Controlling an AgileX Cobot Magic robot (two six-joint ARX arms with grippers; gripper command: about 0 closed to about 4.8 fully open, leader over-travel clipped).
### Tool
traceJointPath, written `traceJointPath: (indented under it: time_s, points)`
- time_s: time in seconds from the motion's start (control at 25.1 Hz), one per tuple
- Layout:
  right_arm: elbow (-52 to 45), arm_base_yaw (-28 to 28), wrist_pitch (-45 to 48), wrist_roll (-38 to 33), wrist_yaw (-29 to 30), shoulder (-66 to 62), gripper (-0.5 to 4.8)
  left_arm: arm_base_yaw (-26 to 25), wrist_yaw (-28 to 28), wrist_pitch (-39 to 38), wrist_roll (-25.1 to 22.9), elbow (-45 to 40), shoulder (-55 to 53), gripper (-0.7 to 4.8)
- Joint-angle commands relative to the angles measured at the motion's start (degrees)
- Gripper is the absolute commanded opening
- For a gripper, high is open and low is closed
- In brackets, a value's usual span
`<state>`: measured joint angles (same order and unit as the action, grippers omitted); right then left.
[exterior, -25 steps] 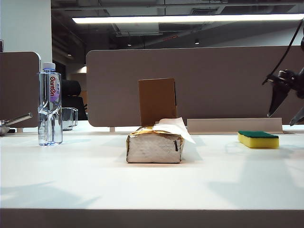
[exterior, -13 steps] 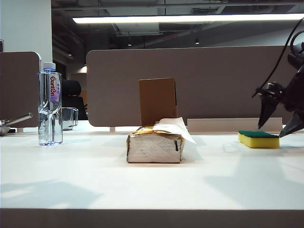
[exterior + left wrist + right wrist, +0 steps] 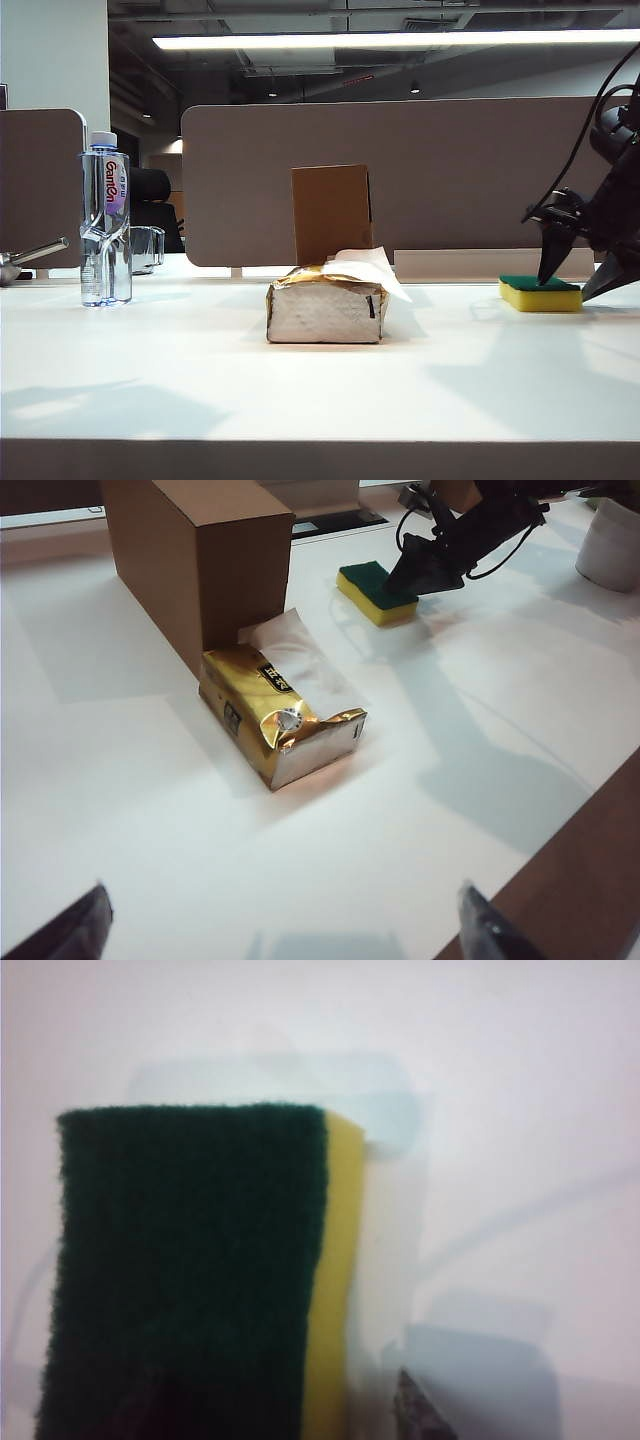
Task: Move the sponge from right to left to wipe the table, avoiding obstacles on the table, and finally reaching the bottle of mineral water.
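The sponge [image 3: 538,294], yellow with its green face up, lies at the right of the white table [image 3: 200,370]. My right gripper [image 3: 565,289] is down at its right end and open. One finger [image 3: 420,1412] stands just off the sponge's [image 3: 190,1270] yellow side, and the other is a dark blur over the green face. The obstacle, a crumpled tissue box [image 3: 325,310] with an upright brown cardboard box behind it, sits mid-table. The bottle of mineral water [image 3: 105,220] stands far left. My left gripper [image 3: 280,932] hovers open above the near table edge, looking at the tissue box [image 3: 285,720] and sponge [image 3: 376,591].
A small clear glass cup [image 3: 147,248] stands just behind the bottle. A metal rod [image 3: 30,252] pokes in at the far left edge. Grey partition panels [image 3: 450,180] close off the back. In the left wrist view a white cylinder [image 3: 610,540] stands beyond the right arm.
My right gripper has come down and to the left onto the sponge's right end, its jaws narrowing a little. The sponge has shifted slightly left. The shadow at the table's near left has grown.
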<state>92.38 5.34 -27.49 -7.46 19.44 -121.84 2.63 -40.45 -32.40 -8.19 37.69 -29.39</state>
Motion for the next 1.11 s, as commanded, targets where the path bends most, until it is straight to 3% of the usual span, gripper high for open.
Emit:
traceJointPath:
  time_s: [0.04, 0.16, 0.44, 0.52, 1.11]
  points:
    - [0.1, -0.8, 0.6, 0.0, -0.5, -1.1, 2.87, 0.2, 0.4, 0.2, -0.4, 0.3, 0.0, 4.58]
    - [0.1, -1.4, 0.7, 0.0, -1.0, -1.7, 1.90, 0.2, 0.4, 0.2, -0.4, 0.5, 0.0, 4.58]
    - [0.1, -1.6, 0.8, 0.0, -3.0, -1.8, 0.80, 0.2, 0.4, 0.2, -0.4, 0.5, 0.1, 4.58]
    - [0.1, -1.5, 0.7, 0.0, -3.7, -1.8, -0.04, 0.2, 0.4, 0.1, -0.4, 0.5, 0.0, 4.58]
    - [-0.1, -1.5, -7.0, 0.0, -3.8, -1.8, -0.09, 0.2, 0.2, 0.1, -0.4, 0.5, 0.1, 4.58]
